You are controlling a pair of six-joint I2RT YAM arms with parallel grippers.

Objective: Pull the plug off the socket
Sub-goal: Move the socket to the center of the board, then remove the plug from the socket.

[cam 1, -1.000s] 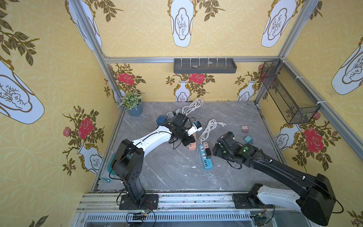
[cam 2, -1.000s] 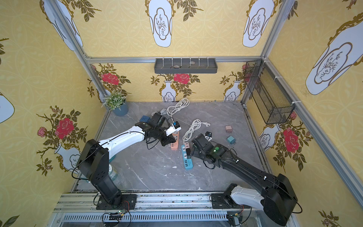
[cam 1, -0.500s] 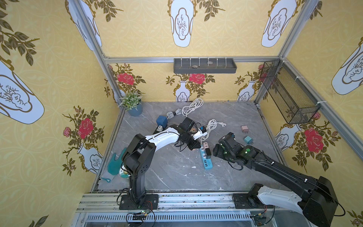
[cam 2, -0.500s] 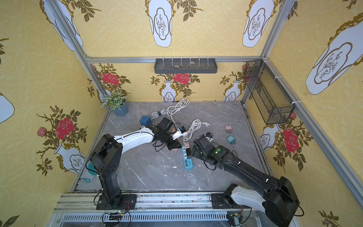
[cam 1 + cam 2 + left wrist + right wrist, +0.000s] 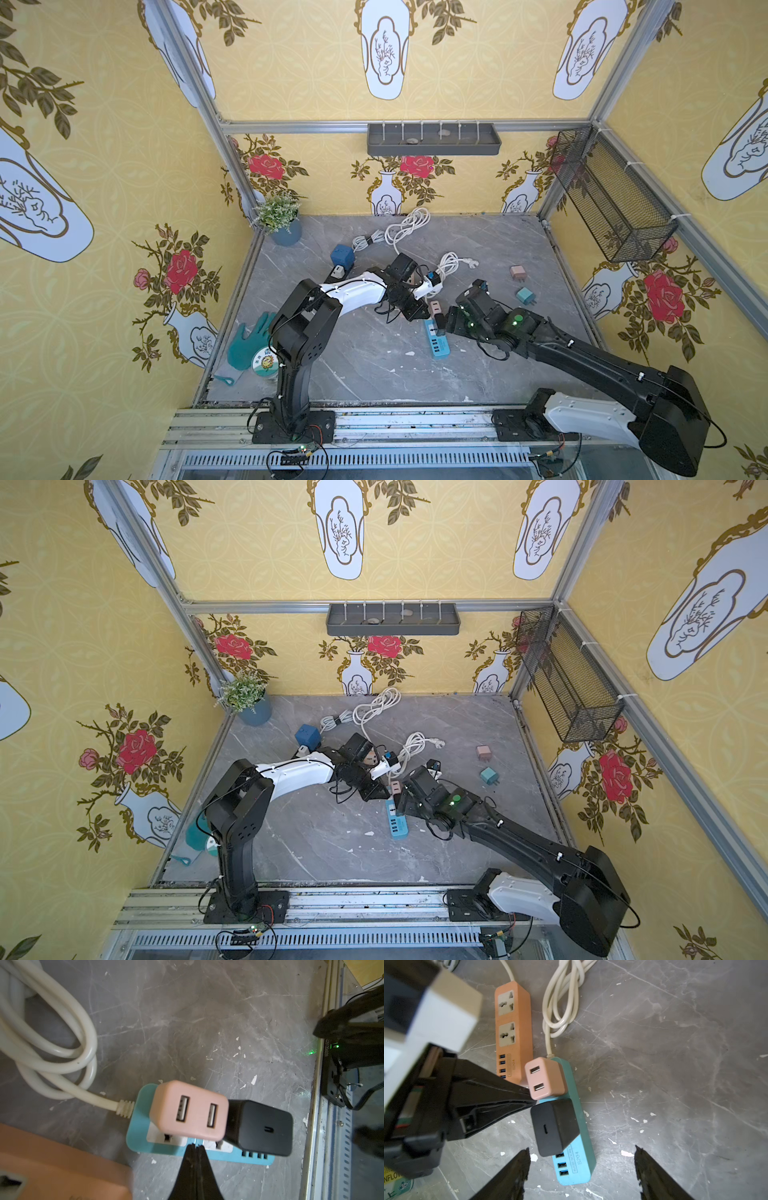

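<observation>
While the left gripper (image 5: 195,1148) is clenched almost shut, its joined tips press on the blue strip (image 5: 576,1159) at the seam between the pink plug (image 5: 189,1110) and the black plug (image 5: 259,1128), as if pinning the strip down. The right gripper (image 5: 581,1153) stands released, jaws wide and empty, hovering just short of the black plug from the strip's USB end.

Both plugs sit seated in the strip, pink nearer the cord (image 5: 52,1043), black next to it and touching it. In both top views the strip lies mid-table, at about 5 o'clock from the left gripper (image 5: 419,313) and 9 o'clock from the right (image 5: 401,802).

Risks, as I judge them:
- The pinning point is narrow, so an upward pull may tip or drag the strip rather than free a plug.
- With the plugs touching, a right jaw closing on the black one may catch the pink one or strike the left tips.
- An angled pull may jam the prongs.
- The orange strip (image 5: 513,1030), just beside at 10 o'clock in the right wrist view, may get nudged.
</observation>
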